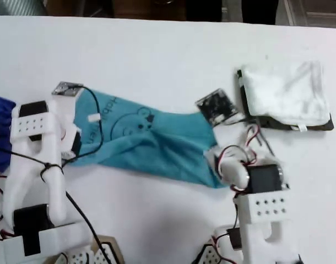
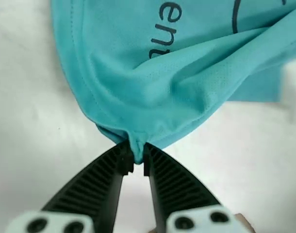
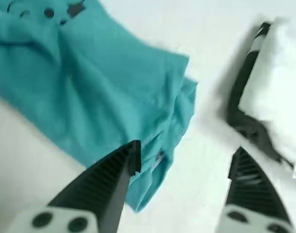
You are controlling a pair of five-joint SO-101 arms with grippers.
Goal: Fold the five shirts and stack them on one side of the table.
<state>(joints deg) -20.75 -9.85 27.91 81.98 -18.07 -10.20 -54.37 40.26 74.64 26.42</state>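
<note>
Pinching teal shirt point(image 2: 177, 73), left jaws clamped; right jaws wide over opposite end (near folded stack point(image 1: 286, 93))

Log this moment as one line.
left tool: shut on teal shirt edge | right tool: open at its other end | white shirt stacked on black shirt | teal not yet folded

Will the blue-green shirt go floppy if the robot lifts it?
Probably floppy: the thin teal cloth shirt bunches into folds where the left claw pinches it. Likely light too, and apt to wrinkle when pushed.
</note>
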